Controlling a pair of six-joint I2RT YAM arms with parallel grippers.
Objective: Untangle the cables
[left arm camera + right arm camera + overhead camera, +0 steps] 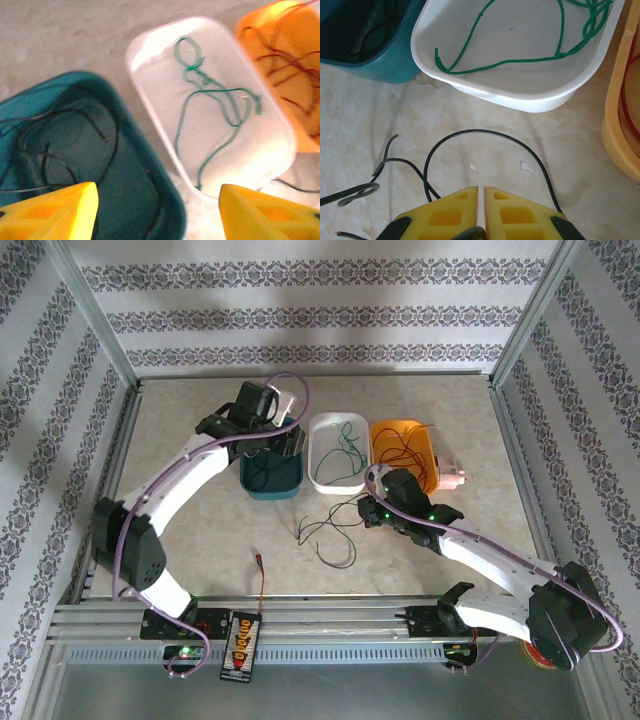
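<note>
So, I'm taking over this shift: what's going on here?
Black cables lie in the teal bin, a green cable in the white bin, red cables in the orange bin. The left gripper hangs open over the teal bin; the right gripper is shut, low beside loose black cables on the table. The right one holds a black cable; the left holds nothing.

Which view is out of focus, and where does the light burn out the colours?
Left wrist view: soft and blurred throughout, the white bin overexposed, the orange bin glowing. Right wrist view: sharp, the green cable crisp. Top external view: even light, faint shadows on the table.
</note>
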